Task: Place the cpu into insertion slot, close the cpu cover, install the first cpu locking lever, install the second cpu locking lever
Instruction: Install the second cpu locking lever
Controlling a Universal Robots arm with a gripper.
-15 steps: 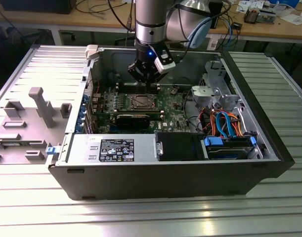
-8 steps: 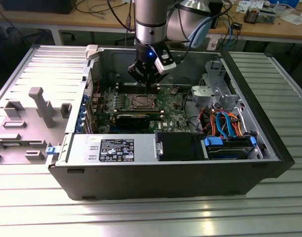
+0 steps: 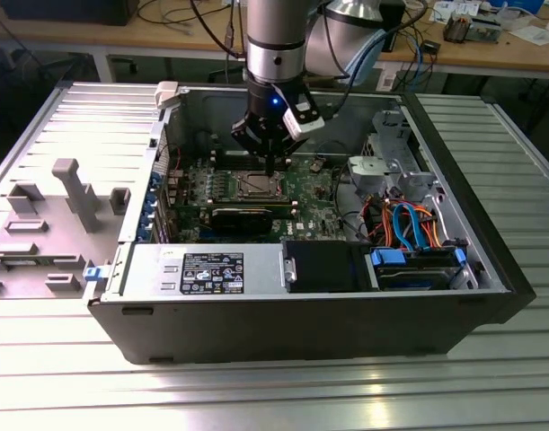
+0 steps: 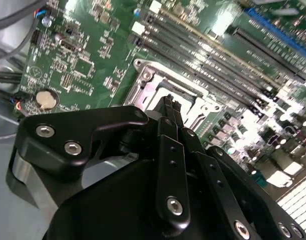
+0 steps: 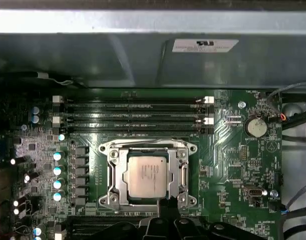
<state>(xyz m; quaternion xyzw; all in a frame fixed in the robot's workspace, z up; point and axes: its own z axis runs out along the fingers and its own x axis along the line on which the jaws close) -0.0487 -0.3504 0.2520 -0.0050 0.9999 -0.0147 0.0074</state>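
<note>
Exterior view: we saw the gripper [image 3: 270, 168] hanging just above the insertion slot [image 3: 255, 187] mid-board. Second wrist view: fingers [image 4: 169, 107] pressed together, pinching nothing. First wrist view: cpu [image 5: 146, 175] sat inside the cpu cover [image 5: 147, 175], which lay flat.

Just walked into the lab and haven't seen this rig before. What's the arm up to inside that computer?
A robot arm is working on the motherboard of an open computer case. Its gripper hangs just above the insertion slot. In the first wrist view, the cpu already lies in the slot, with the silver cpu cover framing it. In the second wrist view the jaws look closed together, their tip at the socket's edge.
</note>
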